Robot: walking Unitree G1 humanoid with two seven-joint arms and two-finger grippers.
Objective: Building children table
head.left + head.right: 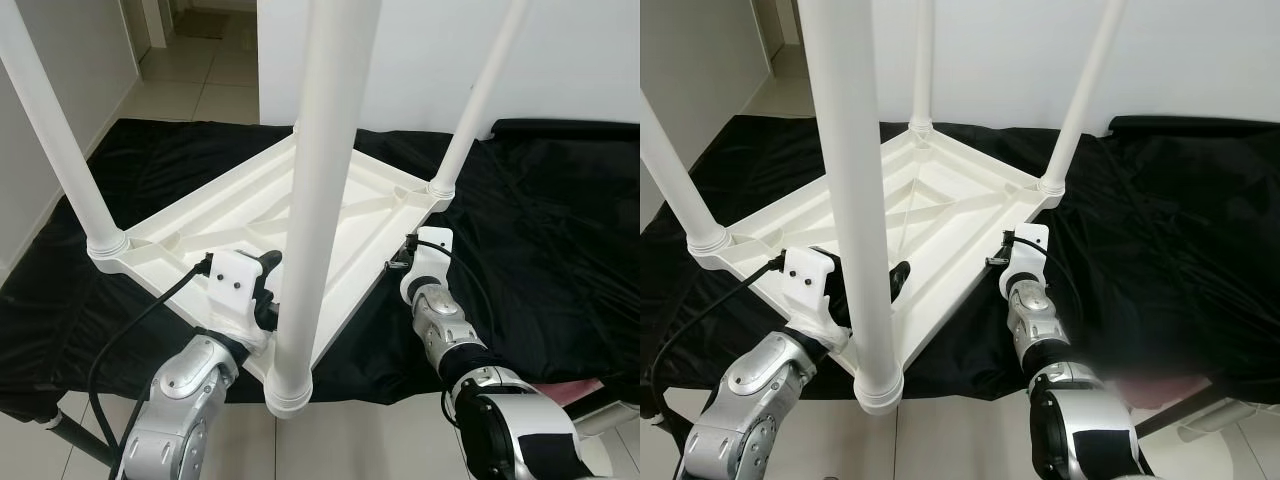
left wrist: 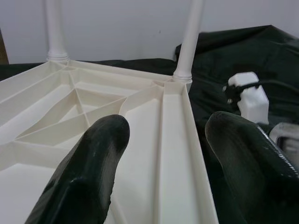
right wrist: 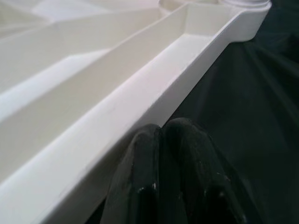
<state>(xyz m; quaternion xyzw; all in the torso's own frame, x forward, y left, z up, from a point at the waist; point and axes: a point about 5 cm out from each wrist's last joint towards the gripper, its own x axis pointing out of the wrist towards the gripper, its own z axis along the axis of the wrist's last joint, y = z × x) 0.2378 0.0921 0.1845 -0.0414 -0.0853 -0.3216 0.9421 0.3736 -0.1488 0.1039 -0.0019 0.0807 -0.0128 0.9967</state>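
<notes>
Right now, these things can be seen.

Table: a white children table (image 1: 330, 215) is lying upside down on a black cloth (image 1: 560, 250). Its ribbed underside is turned up. It is lying flat, with the near corner at the cloth's front edge.

Legs: four white legs (image 1: 315, 200) are standing up from the corners of the table. The near leg is seen very close to the camera.

Left gripper: the left gripper (image 2: 163, 154) is placed over the table's underside, near the near corner. Its two black fingers (image 2: 88, 172) are spread wide apart. Nothing is held between them. One finger is seen over the ribs and the other past the table's right edge.

Right gripper: the right gripper (image 3: 163, 158) is placed at the table's right edge, low against the outer side of the rim. Its two fingers (image 3: 140, 172) are pressed together, and nothing is caught between them.

Cloth: the black cloth is spread over a low bed-like base on a tiled floor (image 1: 190, 80).

Wall: a white wall (image 1: 560, 60) is seen behind the table.
</notes>
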